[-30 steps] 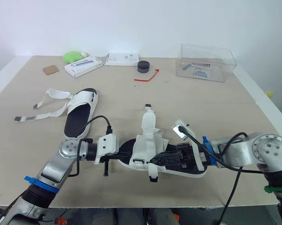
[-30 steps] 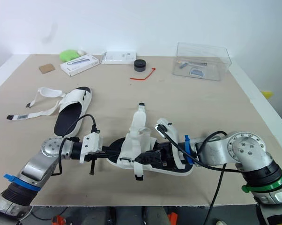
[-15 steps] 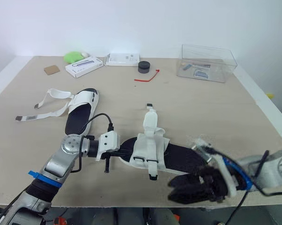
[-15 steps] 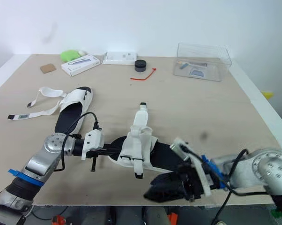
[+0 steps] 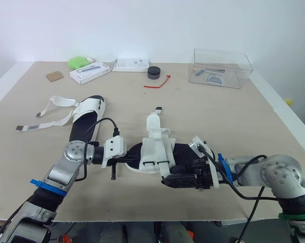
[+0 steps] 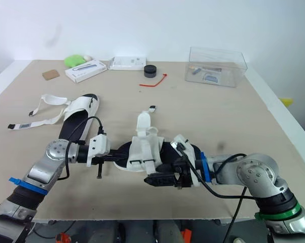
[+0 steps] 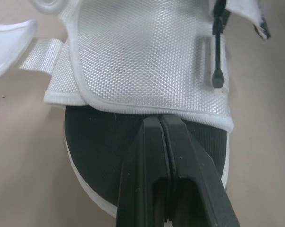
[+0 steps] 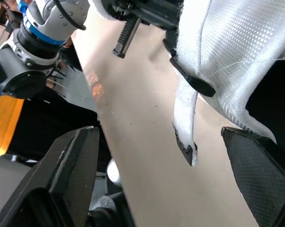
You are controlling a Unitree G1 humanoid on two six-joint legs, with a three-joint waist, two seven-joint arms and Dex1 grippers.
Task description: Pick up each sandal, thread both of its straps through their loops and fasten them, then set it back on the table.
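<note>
Beige tabletop [image 5: 228, 121] under a white wall, with clutter along its far edge. Left gripper [image 7: 160, 119] has its two black fingers [image 7: 142, 165] pressed together with no gap. The tips lie over the black footbed at the rounded end of the nearer sandal [image 5: 156, 148]; whether anything thin is caught between them cannot be told. Right gripper [image 5: 168, 181] is spread wide, its fingers [image 8: 66, 175] well apart, reaching in low along the near side of the same sandal from its other end. Between those spread fingers shows a white strap [image 8: 184, 124] with a dark tip, touching neither. That sandal lies flat near the table's front edge, between the two grippers, its white mesh upper folded over the middle and another strap end [image 5: 153, 117] pointing toward the far side. Second sandal [image 5: 87, 120] lies to the left, well apart, its loose straps [image 5: 43, 121] spread on the table. Farther back are a clear plastic box [image 5: 222, 68] on the right, a red tie [image 5: 158, 83], a small black round object [image 5: 153, 72], two white boxes [image 5: 90, 72], a green lump [image 5: 77, 62] and a brown square [image 5: 54, 76]
</note>
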